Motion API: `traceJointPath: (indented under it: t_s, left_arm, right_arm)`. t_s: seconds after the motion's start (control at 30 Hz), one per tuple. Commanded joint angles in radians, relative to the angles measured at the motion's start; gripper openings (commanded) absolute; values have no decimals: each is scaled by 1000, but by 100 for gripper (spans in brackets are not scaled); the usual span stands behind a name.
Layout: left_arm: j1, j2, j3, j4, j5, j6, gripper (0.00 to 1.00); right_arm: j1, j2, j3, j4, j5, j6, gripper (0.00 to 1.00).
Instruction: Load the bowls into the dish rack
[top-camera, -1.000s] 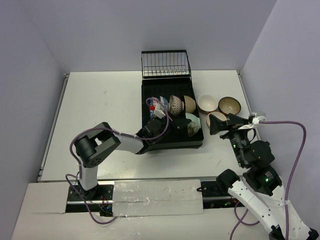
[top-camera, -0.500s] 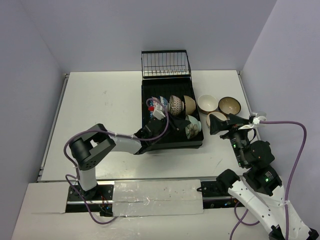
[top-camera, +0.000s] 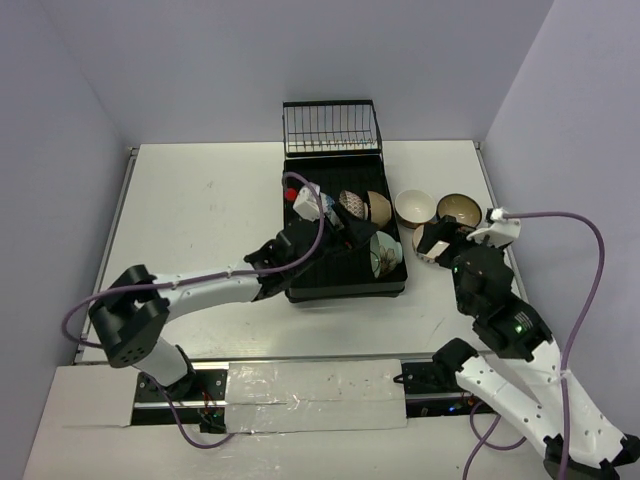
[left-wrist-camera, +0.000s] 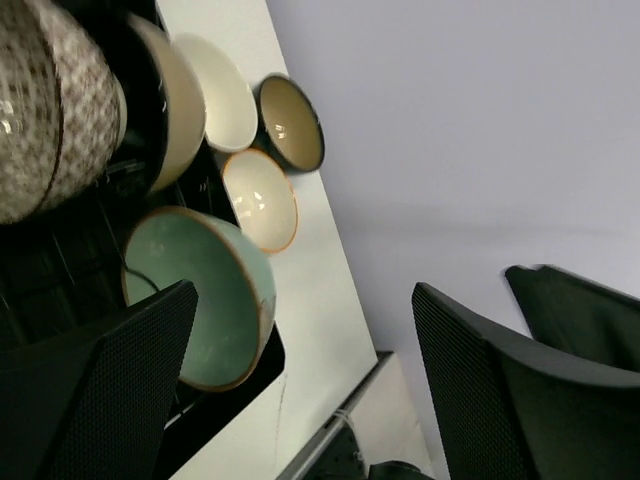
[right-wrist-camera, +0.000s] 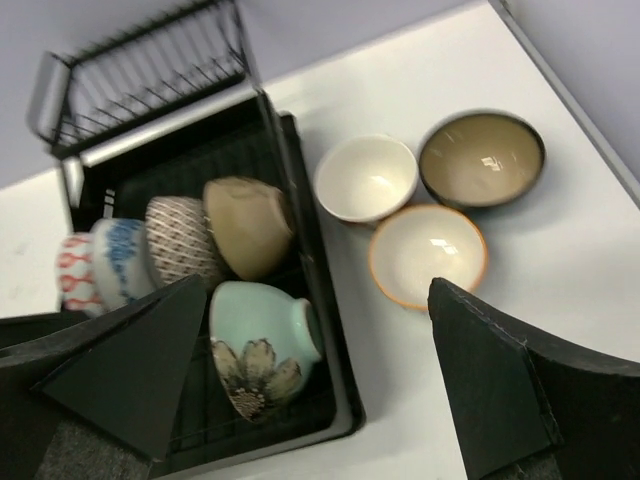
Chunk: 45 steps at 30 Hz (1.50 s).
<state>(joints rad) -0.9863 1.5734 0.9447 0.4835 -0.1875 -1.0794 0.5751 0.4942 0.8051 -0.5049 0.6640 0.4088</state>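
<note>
Both jaws wide, empty: left gripper (left-wrist-camera: 300, 300) stretched over dish rack (top-camera: 345, 290) (right gripper (right-wrist-camera: 318, 290) beside it)

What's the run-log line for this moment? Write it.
rack: five bowls | table: three bowls | left fingers: open, empty | right fingers: open, empty

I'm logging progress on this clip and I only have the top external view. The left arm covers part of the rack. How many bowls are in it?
Observer: The right wrist view shows five in the dish rack. A red-patterned bowl, a blue-patterned bowl, a brown-netted bowl and a tan bowl stand in a row on edge, with a pale green bowl in front.
Operator: Is that arm carrying one?
Observer: No. In the left wrist view the left gripper is open, jaws spread with nothing between them.
Operator: And the other arm?
Observer: Its own camera shows the right gripper open and empty too.
</note>
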Motion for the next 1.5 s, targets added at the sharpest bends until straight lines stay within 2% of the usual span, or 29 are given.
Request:
traceJointPath:
  t_s: [0.0,0.03,0.13,0.17,0.27,0.37,0.53,0.67,0.8,1.27,1.47]
  left_arm:
    - [1,-105,141,-233,-87,259,94]
    - [0,-118,166,-328,-98,307,96]
    - [2,-159,249,-475,-133,457,96]
    - [5,-170,261,-565,-135,490,96]
    - [12,-229,278,-670,-159,571,96]
    - [38,-289,260,-792,-156,637,97]
    - [112,-349,241,-982,-197,703,97]
    - [129,-403,191,-982,-188,723,97]
    - [138,-434,157,-956,-190,727,96]
    - [140,-400,160,-947,-147,750,94]
    - [141,-391,154,-936,-116,765,93]
  right_arm:
    - [-33,79,51,-112,83,114,100]
    - [-90,96,54,-118,27,133,100]
    - [-226,176,46,-119,-102,147,100]
    - [-313,211,39,-118,-163,156,100]
    - [-409,282,17,-95,-191,188,99]
    - [-495,377,-13,-52,-291,232,98]
    - [-567,498,-87,75,-410,297,92]
    - [-636,613,-116,124,-448,314,81]
    - [-655,638,-152,181,-428,312,77]
    - [-687,771,-191,308,-415,321,55]
    - [-690,790,-191,319,-409,321,39]
